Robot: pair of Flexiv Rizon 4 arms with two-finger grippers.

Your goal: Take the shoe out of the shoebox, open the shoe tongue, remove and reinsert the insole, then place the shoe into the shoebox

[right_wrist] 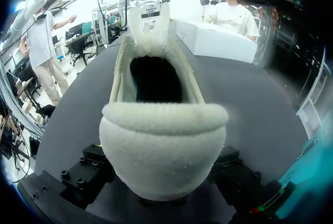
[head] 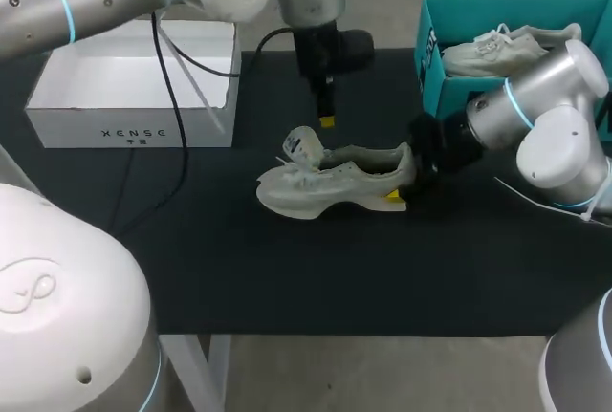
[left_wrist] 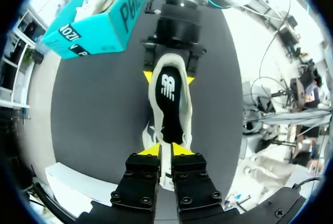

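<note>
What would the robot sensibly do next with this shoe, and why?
Probably the left arm's jaws reach into the shoe to take out the insole. They are open above the shoe, the right jaws clamp the shoe at its heel, and the dark insole still lies inside.

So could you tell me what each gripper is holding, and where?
Only one holds the shoe: the left gripper is open and empty, the right gripper clamps its heel.

Cream shoe (head: 320, 187), black insole (left_wrist: 171, 117), teal shoebox (head: 427, 49), black mat (head: 287, 269).
</note>
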